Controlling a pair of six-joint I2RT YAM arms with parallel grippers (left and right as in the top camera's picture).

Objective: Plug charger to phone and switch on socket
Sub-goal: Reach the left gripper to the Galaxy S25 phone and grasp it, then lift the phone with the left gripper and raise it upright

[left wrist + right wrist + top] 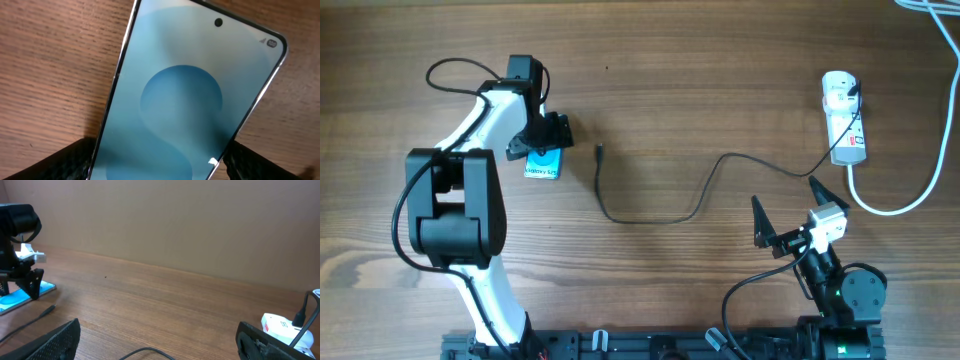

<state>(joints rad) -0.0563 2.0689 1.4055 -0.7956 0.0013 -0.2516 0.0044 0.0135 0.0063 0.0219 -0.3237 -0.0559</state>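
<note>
Phone (pixel 543 165) lies flat, screen up, in the left part of the tabletop (pixel 720 60), about midway between the near and far edges. Your left arm rises from its base at the near edge, folds at the elbow and reaches toward the far edge, with the wrist turned straight down over the phone. The left gripper (pixel 545 140) straddles it. In the left wrist view the screen (pixel 185 100) fills the middle of the frame, and the two fingers (pixel 55 165) sit right at its long edges, one on each side. You cannot tell from these views whether they press on the phone or only flank it.

Just right of the phone, apart from it, lies the connector tip (pixel 599 152) of the charger (pixel 660 220). From the tip the black cable runs toward the near edge, curves right across the middle of the tabletop, then climbs to the socket (pixel 843 115), where its plug is seated.

Your right arm is folded low over its base at the near right corner. The right gripper (pixel 787 205) hangs above the wood, aimed across the tabletop, with its fingers (pixel 55 342) spread wide apart and touching no object.

Close to the right edge, toward the far right corner, the socket lies flat, and its white cord (pixel 920 190) loops just beside it along that edge.
</note>
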